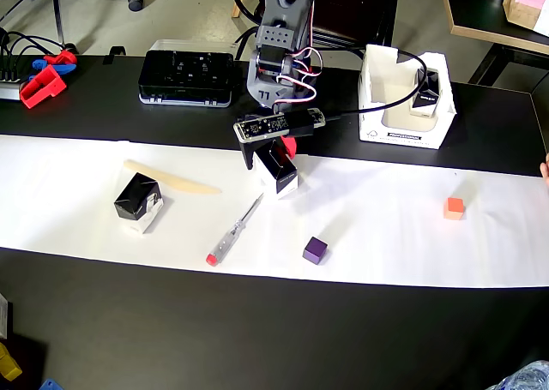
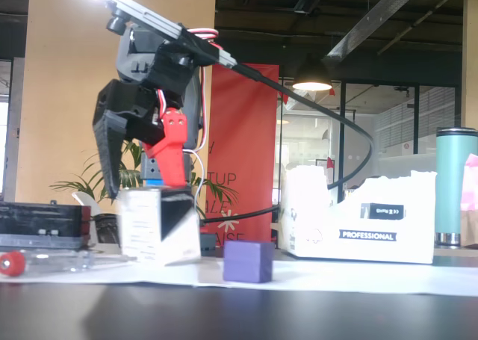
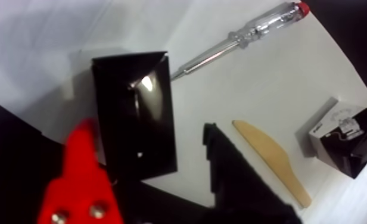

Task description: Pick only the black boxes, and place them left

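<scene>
One black box [image 1: 279, 171] stands on the white paper strip under the arm, also seen in the fixed view [image 2: 159, 224] and the wrist view [image 3: 135, 113]. My gripper [image 1: 268, 154] is open around its upper part. In the wrist view the red finger [image 3: 81, 179] is at the box's left edge and the black finger [image 3: 233, 173] stands off its right side, apart from it. A second black box [image 1: 137, 203] sits at the left of the paper, also in the wrist view [image 3: 347, 137]. A third black box [image 1: 426, 93] lies inside the white carton [image 1: 401, 133].
A wooden knife [image 1: 171, 178] and a red-tipped screwdriver [image 1: 233, 230] lie between the two boxes on the paper. A purple cube [image 1: 315, 250] and an orange cube [image 1: 454, 207] sit to the right. A flat black case [image 1: 187, 77] is behind, and red parts [image 1: 43, 83] lie far left.
</scene>
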Robot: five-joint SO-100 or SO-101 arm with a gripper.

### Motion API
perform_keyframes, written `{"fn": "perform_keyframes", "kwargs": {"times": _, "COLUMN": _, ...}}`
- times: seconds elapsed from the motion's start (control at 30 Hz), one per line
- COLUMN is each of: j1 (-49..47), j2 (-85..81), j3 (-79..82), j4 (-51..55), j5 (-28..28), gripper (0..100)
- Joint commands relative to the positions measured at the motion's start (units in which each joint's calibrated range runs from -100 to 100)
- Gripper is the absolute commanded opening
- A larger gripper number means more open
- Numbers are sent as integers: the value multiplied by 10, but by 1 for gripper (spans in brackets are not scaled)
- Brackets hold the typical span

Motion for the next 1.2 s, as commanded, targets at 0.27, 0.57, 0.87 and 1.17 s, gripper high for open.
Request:
{"fn": "perform_keyframes", "kwargs": {"times": 0.27, "j1": -40, "j2": 44, "j3": 1, "j4": -13, "j5": -42, "gripper": 6}}
{"fn": "perform_keyframes", "kwargs": {"times": 0.57, "j1": -117, "j2": 25, "j3": -84, "j4": -6, "j5": -146, "gripper": 7}}
{"fn": "perform_keyframes", "kwargs": {"times": 0.87, "j1": -165, "j2": -74, "j3": -142, "j4": 121, "j5": -184, "gripper": 7}}
{"fn": "perform_keyframes", "kwargs": {"times": 1.17, "j1": -284, "j2": -126, "j3": -280, "j4": 321, "j5": -271, "gripper": 7}}
